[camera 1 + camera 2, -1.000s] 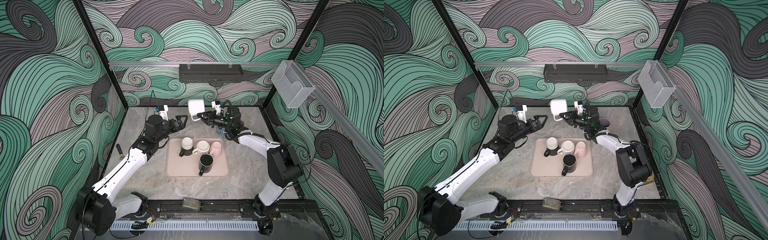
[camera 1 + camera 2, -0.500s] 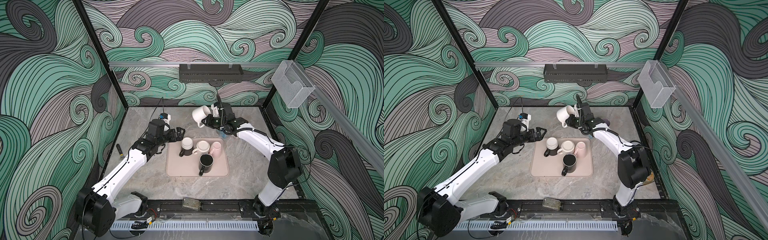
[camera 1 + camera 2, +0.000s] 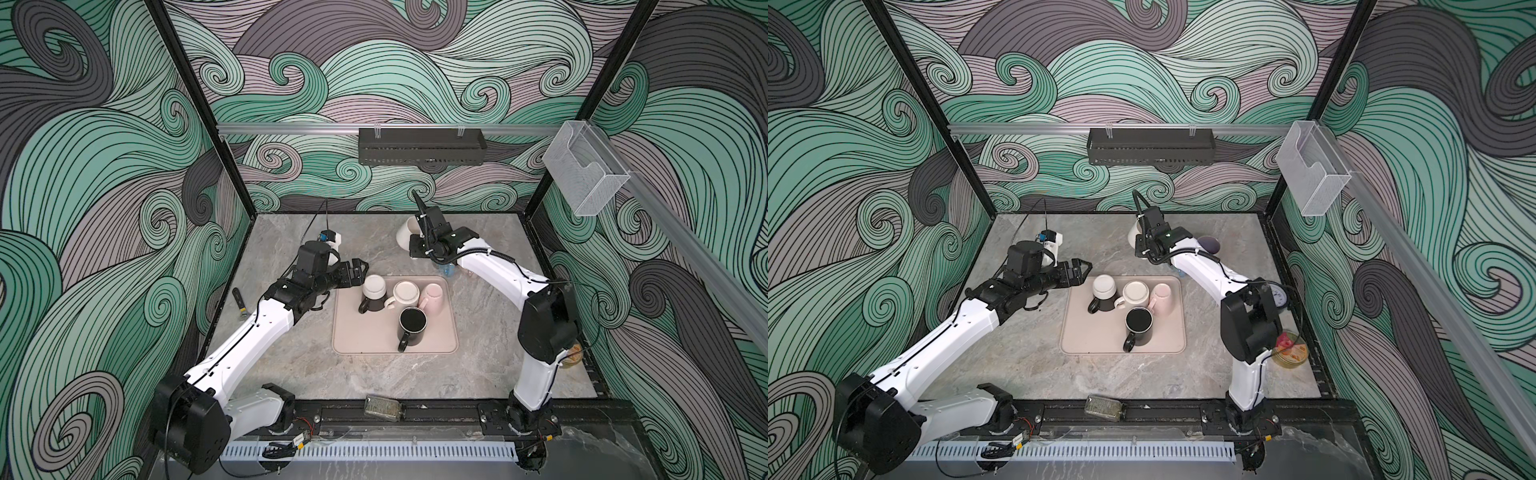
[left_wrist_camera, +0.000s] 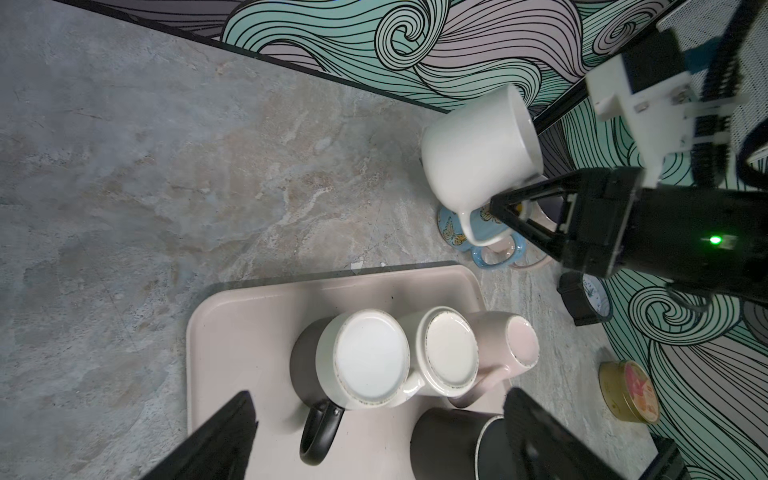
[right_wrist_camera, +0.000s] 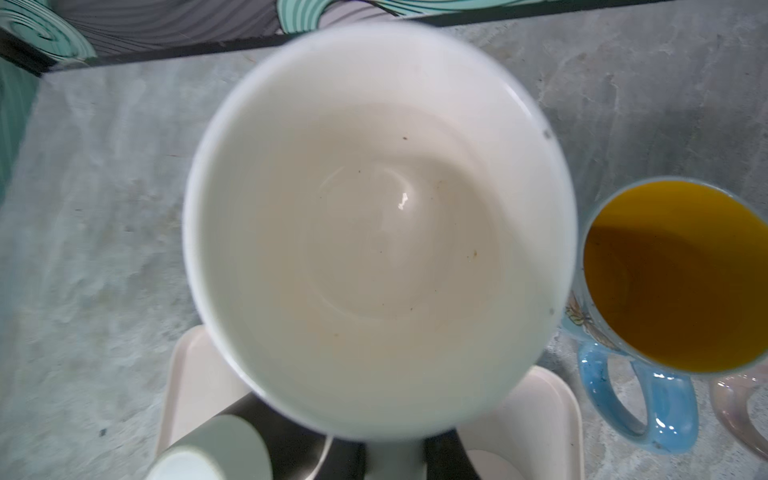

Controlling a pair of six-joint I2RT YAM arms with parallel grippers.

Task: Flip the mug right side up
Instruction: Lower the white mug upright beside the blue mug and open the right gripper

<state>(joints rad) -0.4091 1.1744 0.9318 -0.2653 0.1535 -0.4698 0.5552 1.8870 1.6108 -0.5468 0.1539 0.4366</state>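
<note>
The right gripper [image 4: 503,206] is pinching the handle of the white mug [image 4: 478,143], jaws pressed together on it. It is holding the mug tilted over the far middle of the table [image 3: 291,365], beyond the tray [image 3: 365,336]. The mug is held in the air just left of the gripper, its mouth facing the wrist. The left gripper [image 3: 360,269] is hovering spread by the tray's far-left corner.

1. The white mug [image 5: 374,228] fills the right wrist view — rim blurred.
2. In both top views the right arm [image 3: 494,270] hides part of it.
3. The black mug [image 4: 449,440] is cut off at the left wrist view's edge.
</note>
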